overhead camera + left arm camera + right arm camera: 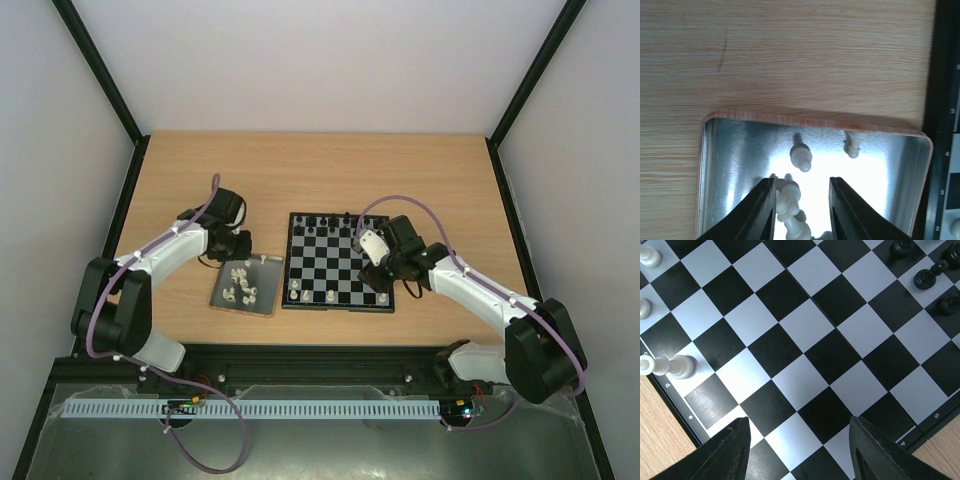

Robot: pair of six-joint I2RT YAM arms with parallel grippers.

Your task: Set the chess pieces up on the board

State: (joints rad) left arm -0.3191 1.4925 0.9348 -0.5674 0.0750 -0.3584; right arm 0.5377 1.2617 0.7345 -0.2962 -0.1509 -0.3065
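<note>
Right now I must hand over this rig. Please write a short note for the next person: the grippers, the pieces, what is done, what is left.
Left gripper: open, low over the tray, jaws on either side of a cluster of white pieces; nothing is gripped.
Right gripper: open and empty, above the board.
Done: a few placed pieces stand along the board's near edge. The black pieces are at its far edge.
Left: several white pieces lie in the tray and must go to the board.
</note>
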